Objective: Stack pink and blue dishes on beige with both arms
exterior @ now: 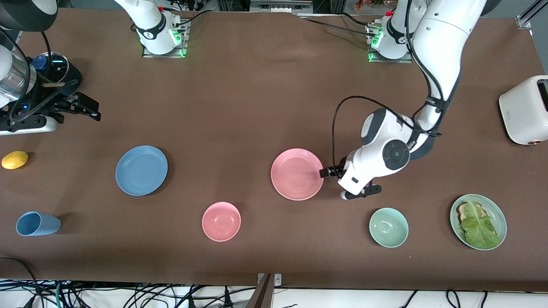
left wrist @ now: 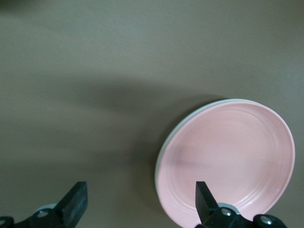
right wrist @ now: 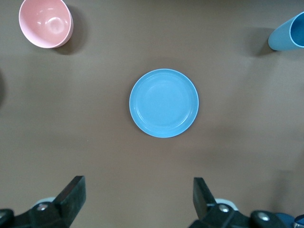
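The pink plate (exterior: 297, 174) lies flat mid-table. In the left wrist view a pale rim (left wrist: 164, 148) shows under the pink plate (left wrist: 228, 156), seemingly the beige plate beneath it. My left gripper (exterior: 328, 172) is low at the pink plate's edge toward the left arm's end. It is open (left wrist: 140, 205), with one finger (left wrist: 203, 197) over the rim. The blue plate (exterior: 141, 170) lies alone toward the right arm's end. My right gripper (exterior: 87, 109) hangs open over bare table, apart from the blue plate (right wrist: 164, 103) and holding nothing (right wrist: 137, 199).
A pink bowl (exterior: 221, 221), a green bowl (exterior: 388, 227) and a green plate with lettuce (exterior: 478, 221) sit near the front edge. A blue cup (exterior: 37, 223) and a lemon (exterior: 15, 160) lie at the right arm's end. A white toaster (exterior: 524, 109) stands at the left arm's end.
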`<state>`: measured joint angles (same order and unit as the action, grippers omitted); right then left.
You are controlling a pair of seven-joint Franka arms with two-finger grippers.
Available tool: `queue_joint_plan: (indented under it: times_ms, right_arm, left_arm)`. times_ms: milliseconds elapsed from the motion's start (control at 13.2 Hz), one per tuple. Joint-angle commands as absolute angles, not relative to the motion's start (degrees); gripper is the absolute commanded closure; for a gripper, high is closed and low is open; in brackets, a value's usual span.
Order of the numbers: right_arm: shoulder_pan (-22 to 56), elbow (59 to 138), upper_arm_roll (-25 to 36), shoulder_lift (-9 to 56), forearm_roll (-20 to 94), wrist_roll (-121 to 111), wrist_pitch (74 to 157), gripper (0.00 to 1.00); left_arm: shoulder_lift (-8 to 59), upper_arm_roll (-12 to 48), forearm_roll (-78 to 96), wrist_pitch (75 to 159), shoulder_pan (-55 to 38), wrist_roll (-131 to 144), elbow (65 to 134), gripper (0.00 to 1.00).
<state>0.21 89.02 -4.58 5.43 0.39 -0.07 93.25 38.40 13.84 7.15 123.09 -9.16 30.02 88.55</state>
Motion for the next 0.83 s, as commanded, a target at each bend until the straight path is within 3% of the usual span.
queue_joint_plan:
  times_ms: [0, 759]
  right_arm:
    - [0.09, 88.77, -5.89, 4.48, 0.79, 0.62, 93.6, 0.0]
    - [0.09, 88.68, -6.06, 4.4, 0.97, 0.7, 93.78, 0.0]
  left_arm:
    - [36.39, 14.06, 4.92, 120.24, -6.95, 29.8, 88.51, 0.0]
    - [31.82, 13.89, 4.57, 107.07, 6.22, 10.22, 88.77, 0.0]
